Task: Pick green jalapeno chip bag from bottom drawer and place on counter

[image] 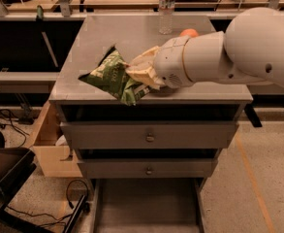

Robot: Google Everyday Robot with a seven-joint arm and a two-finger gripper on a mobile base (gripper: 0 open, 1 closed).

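One green jalapeno chip bag (113,76), held over the counter's (132,33) front edge by the gripper (137,71), fingers closed on its foil. Risks, as we judge them: released here, it may slide off the front toward the open bottom drawer (146,205) below the counter; the arm (214,57) may knock the water bottle (166,4) at the counter's rear.

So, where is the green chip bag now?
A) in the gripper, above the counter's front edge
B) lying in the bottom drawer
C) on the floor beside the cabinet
A: the gripper grips the green jalapeno chip bag above the counter; no bag lies in the open bottom drawer.
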